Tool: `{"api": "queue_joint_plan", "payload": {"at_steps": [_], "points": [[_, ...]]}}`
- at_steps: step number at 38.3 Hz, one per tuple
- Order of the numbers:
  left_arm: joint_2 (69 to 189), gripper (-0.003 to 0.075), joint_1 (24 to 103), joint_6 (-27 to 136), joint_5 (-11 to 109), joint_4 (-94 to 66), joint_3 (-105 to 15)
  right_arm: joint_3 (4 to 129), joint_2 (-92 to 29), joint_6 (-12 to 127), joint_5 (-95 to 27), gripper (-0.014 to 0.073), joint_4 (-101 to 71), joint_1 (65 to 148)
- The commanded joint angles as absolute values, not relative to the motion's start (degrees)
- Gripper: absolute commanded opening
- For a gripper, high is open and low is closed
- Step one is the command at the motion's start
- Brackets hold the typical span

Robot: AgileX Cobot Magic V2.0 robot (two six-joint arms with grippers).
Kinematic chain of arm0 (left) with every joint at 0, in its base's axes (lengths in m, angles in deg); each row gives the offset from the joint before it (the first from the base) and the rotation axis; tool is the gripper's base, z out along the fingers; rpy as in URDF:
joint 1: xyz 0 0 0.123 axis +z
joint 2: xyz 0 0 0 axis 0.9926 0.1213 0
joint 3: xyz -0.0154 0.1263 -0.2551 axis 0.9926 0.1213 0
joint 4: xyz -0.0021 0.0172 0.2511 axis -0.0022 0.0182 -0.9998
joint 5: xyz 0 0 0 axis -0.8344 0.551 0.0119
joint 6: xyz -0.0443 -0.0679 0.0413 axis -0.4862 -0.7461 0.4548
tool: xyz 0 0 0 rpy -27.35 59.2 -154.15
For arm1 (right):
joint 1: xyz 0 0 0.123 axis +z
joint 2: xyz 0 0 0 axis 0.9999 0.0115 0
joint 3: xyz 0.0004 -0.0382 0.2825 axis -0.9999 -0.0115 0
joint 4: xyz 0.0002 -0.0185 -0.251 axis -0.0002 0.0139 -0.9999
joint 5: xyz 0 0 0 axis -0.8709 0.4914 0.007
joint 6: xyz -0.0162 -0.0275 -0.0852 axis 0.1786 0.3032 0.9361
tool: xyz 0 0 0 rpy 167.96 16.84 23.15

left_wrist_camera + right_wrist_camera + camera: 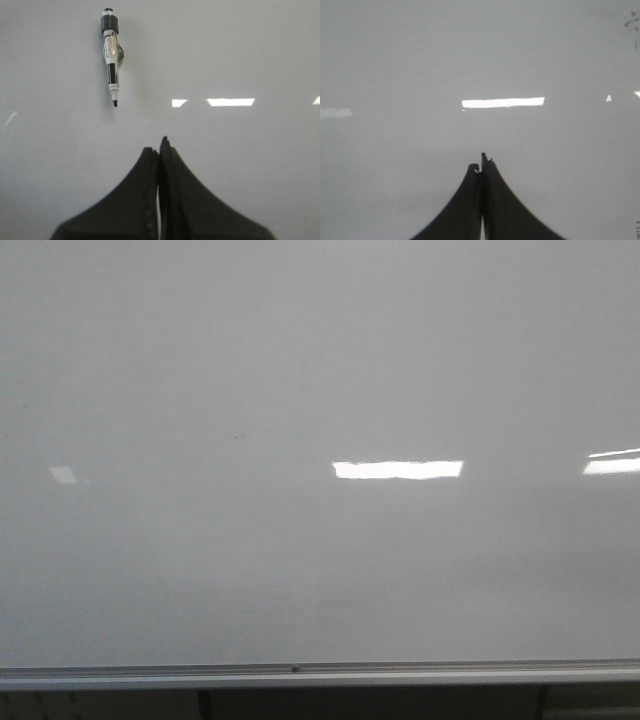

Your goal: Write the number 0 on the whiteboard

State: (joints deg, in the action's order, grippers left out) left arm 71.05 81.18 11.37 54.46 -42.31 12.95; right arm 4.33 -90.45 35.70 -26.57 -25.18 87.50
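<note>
The whiteboard (300,360) fills the front view, glossy pale grey with bright light reflections and a silver rail (300,674) along its lower edge. No drawn number 0 shows on it in any view. Neither gripper shows in the front view. In the left wrist view my left gripper (159,145) is shut and empty over the board (240,50); a black-and-white marker (111,52) with its cap off lies on the board beyond the fingertips, tip pointing toward the gripper. In the right wrist view my right gripper (481,162) is shut and empty over bare board (395,60).
Faint dark smudges (631,22) mark the board at the corner of the right wrist view. A tiny faint mark (237,436) shows on the board in the front view. Below the rail there is a dark gap with legs (204,704).
</note>
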Motion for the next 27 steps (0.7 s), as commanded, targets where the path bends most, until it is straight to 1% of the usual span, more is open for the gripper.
{"api": "queue_joint_plan", "payload": {"at_steps": [1,5,7,10,16,21,27], "points": [[70.0,-0.002,80.7,10.8,64.2,-41.7,14.3,6.5,-91.4,35.7,-21.3,-0.0067,-25.7,87.1],[70.0,-0.0019,80.7,10.8,72.9,-41.7,13.5,10.3,-91.4,35.7,-23.9,-0.0067,-25.7,87.1],[70.1,-0.0019,80.7,10.8,73.7,-41.7,12.0,13.1,-91.4,35.7,-26.8,-0.0067,-25.7,87.1],[70.8,-0.0019,80.7,10.8,69.9,-41.9,7.4,18.5,-90.3,35.7,-32.2,-0.0067,-25.7,87.1],[76.3,-0.0019,80.7,10.8,55.8,-43.1,-2.7,28.4,-83.6,35.7,-41.5,-0.0058,-25.7,87.1],[84.0,-0.002,80.7,10.8,50.1,-44.6,-7.9,33.2,-75.9,35.7,-42.0,-0.0058,-25.7,87.1],[89.2,-0.0019,80.7,10.8,50.8,-44.8,-9.6,34.1,-70.7,35.7,-38.7,-0.0055,-25.7,87.1]]}}
